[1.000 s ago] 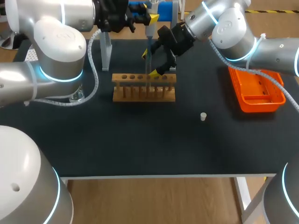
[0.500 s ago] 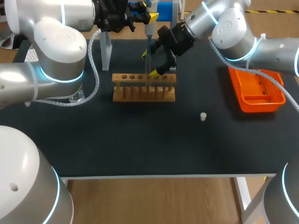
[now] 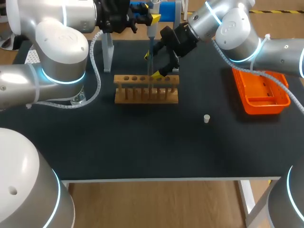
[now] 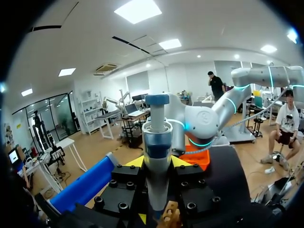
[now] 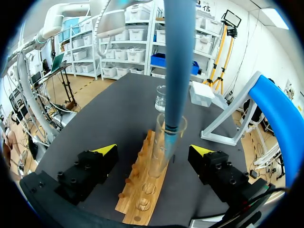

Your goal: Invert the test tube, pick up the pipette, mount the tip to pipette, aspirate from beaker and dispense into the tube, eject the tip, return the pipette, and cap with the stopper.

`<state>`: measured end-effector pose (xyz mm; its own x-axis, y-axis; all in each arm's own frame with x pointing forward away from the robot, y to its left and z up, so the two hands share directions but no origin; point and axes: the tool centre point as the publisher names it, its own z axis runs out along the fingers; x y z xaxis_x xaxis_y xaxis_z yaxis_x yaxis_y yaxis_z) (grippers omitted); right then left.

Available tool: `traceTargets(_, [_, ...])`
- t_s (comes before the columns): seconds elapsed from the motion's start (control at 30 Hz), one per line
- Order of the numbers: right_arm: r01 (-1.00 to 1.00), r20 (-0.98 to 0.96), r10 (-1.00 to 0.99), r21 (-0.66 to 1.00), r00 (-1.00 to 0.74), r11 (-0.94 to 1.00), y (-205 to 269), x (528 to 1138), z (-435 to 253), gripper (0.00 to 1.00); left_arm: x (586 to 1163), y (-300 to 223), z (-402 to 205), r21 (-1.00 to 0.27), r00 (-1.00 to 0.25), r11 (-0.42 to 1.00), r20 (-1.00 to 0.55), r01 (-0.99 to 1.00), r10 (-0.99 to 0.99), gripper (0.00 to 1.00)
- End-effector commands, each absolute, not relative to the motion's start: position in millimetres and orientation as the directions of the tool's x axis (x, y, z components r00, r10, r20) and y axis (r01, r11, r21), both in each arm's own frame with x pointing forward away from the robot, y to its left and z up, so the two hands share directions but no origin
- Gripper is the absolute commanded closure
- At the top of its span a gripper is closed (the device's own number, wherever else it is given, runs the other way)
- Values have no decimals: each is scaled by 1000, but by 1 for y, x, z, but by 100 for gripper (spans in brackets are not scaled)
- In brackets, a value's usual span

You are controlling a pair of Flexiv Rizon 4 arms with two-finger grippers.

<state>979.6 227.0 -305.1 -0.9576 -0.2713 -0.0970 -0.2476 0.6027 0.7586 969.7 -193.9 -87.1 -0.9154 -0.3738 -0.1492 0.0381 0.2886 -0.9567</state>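
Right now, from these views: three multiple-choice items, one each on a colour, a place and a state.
1. What colour is the tray?
A. blue
B. green
C. orange

2. Where is the stopper?
A. in the tray
B. on the table, apart from the rack
C. on top of the rack

3. How is the right gripper?
A. open, a finger on each side of the tube
B. shut on the stopper
C. shut on the rack

Answers:
1 C: the head view shows it orange, at the table's right.
2 B: it stands alone on the black top, in front of the rack and to its right.
3 A: the right wrist view shows a gap between each finger and the tube.
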Motion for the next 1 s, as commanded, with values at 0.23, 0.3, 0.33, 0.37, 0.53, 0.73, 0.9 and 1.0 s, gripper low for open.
traceTargets(0.23, [-248,-95,-274,757,-957,604,226,980,-304,0,972,-191,-89,-959,-912,279,-155,47,-379,100])
traceTargets(0.3, [-248,-95,-274,757,-957,604,226,980,-304,0,972,-191,-89,-960,-912,277,-154,46,-380,100])
traceTargets(0.33, [-248,-95,-274,757,-957,604,226,980,-304,0,971,-191,-89,-960,-912,277,-153,46,-381,100])
traceTargets(0.37, [-248,-95,-274,757,-957,604,226,980,-304,0,971,-191,-89,-960,-912,275,-153,47,-381,100])
traceTargets(0.53, [-248,-95,-274,757,-957,604,226,980,-304,0,970,-192,-89,-961,-913,272,-154,50,-379,100])
traceTargets(0.73, [-248,-95,-274,757,-957,604,226,980,-304,0,968,-194,-88,-961,-913,270,-156,53,-377,100])
traceTargets(0.9, [-248,-95,-274,757,-957,604,226,980,-304,0,967,-194,-88,-961,-913,270,-156,52,-378,100])
traceTargets(1.0, [-248,-95,-274,757,-957,604,226,980,-304,0,967,-194,-88,-961,-913,272,-154,50,-377,100])
